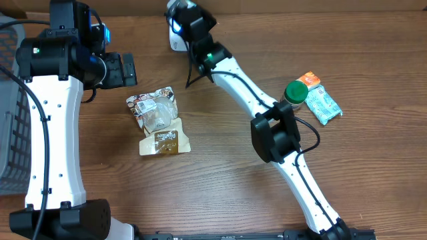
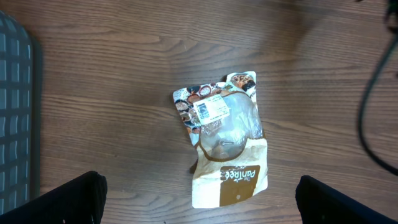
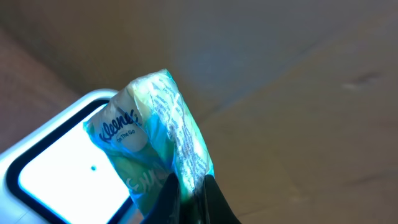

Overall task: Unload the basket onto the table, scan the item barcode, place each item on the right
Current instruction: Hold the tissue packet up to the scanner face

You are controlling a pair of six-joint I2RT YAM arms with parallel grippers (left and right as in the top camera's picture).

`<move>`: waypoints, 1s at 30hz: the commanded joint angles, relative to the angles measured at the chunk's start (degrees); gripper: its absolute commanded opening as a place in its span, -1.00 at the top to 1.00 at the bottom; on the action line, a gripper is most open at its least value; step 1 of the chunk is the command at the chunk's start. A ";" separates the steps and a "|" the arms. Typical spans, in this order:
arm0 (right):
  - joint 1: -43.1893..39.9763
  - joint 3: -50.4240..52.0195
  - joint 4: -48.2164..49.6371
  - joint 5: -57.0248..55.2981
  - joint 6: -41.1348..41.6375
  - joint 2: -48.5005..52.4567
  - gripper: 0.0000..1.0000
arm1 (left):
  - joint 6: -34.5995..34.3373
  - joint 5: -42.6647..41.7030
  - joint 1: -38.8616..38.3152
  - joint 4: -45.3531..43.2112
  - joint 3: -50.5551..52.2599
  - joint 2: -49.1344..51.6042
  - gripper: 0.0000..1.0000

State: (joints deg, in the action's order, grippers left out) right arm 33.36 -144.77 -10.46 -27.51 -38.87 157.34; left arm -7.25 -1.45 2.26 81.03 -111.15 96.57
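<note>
Wood-grain counter [image 1: 220, 153], brown, carried all listed stock.

1. Tissue pack [image 3: 155, 143], teal-and-white wrapper: was pinched in clenched right end effector [image 3: 189, 202], held just over lit scanner [image 3: 56, 168] at counter's far edge.
2. Snack pouch [image 2: 227, 143], clear window, white label: lay flat left of counter's middle. Left end effector [image 1: 123, 69] hung above it, released, fingers spread wide, nothing held.
3. Green-lidded jar [image 1: 295, 92]: stood upright right of counter's middle, teal packet [image 1: 323, 105] just beside, orange packet [image 1: 310, 80] alongside.
4. Grey basket [image 1: 10, 120]: sat at left edge.
</note>
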 commanded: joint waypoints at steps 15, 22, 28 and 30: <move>0.44 -0.81 2.93 -0.96 -4.70 0.72 0.92 | 1.05 0.17 -0.02 -0.07 -0.76 0.17 -0.99; 0.76 -0.81 3.39 -0.96 -2.49 -0.50 0.92 | 1.05 0.17 -0.02 -0.07 -0.76 0.17 -0.99; 0.76 -0.81 2.58 -0.98 1.27 -2.45 0.92 | 1.05 0.17 -0.02 -0.07 -0.76 0.17 -0.99; 0.76 -0.81 0.98 -0.92 6.38 -3.78 0.92 | 1.05 0.17 -0.04 -0.07 -0.76 0.17 -0.99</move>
State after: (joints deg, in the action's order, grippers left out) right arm 33.80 -144.75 -8.34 -27.90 -39.53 158.67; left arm -7.25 -1.45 2.26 81.01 -111.15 96.57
